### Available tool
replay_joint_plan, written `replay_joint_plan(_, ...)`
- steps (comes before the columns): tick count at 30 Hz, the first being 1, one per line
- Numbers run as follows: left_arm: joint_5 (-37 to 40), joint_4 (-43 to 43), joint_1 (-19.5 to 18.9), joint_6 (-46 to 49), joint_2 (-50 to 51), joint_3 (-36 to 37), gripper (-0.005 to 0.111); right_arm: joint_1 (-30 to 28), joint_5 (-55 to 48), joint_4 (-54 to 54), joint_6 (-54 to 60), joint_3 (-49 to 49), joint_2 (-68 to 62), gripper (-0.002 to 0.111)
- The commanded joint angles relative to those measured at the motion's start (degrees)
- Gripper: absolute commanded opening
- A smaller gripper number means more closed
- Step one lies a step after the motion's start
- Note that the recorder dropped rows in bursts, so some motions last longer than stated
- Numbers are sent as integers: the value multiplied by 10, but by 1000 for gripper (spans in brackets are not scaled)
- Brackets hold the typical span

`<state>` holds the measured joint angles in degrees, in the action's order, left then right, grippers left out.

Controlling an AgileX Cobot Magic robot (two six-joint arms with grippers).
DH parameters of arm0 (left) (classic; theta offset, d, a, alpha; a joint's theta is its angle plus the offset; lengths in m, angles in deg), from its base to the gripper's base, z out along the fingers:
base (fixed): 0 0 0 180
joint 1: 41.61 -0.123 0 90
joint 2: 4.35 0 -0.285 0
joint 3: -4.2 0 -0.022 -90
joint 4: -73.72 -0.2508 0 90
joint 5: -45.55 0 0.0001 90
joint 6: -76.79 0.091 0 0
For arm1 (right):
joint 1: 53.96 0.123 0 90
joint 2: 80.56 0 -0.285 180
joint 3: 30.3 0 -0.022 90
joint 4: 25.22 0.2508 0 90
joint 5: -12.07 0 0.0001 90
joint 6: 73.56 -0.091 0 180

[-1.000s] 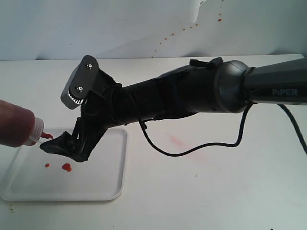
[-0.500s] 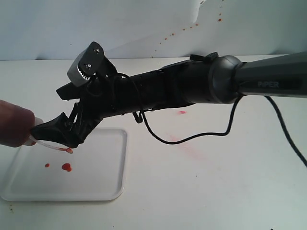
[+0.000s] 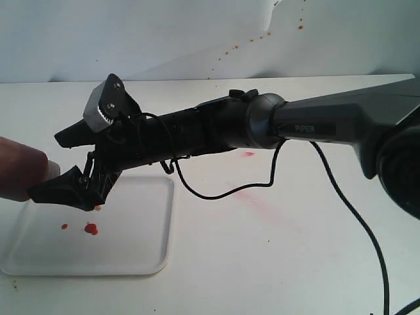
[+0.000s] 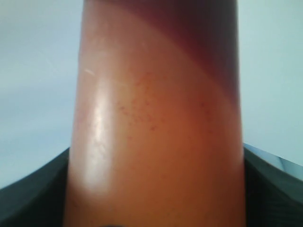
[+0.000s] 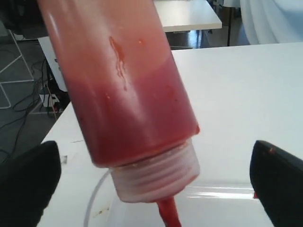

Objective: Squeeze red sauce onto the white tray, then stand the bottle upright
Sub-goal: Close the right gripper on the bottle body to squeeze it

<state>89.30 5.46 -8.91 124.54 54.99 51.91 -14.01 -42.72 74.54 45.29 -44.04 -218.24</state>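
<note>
Orange-tinted bottle [image 3: 20, 169] hangs tilted, nozzle-down over the white tray [image 3: 141, 256], sauce blob [image 3: 91, 228] near below | left tool [image 4: 151, 189] clamped on its body | right tool [image 3: 46, 168] spread wide, straddling the neck, not touching | my guess: left arm swings the base down to upright it

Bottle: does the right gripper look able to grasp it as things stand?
Likely yes: the right gripper is open, straddling the bottle near its cap end, with nothing between them. The left gripper holds the bottle's body.
</note>
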Motion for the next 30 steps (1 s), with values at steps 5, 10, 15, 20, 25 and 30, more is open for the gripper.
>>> replay_joint_plan(5, -18, -11, 2, -5, -7, -1, 0, 38, 61, 2, 41, -13, -5, 101)
replay_joint_plan(10, -18, -11, 2, -5, -7, -1, 0, 47, 59, 2, 41, -38, -5, 101)
replay_joint_plan(15, -18, -11, 2, -5, -7, -1, 0, 63, 93, 2, 39, -45, -5, 101)
replay_joint_plan(20, -18, -11, 2, -5, -7, -1, 0, 74, 122, 2, 39, -45, -5, 101)
replay_joint_plan(25, -18, -11, 2, -5, -7, -1, 0, 74, 134, 2, 39, -45, -5, 100)
replay_joint_plan(30, -19, -11, 2, -5, -7, -1, 0, 74, 134, 2, 39, -45, -5, 93)
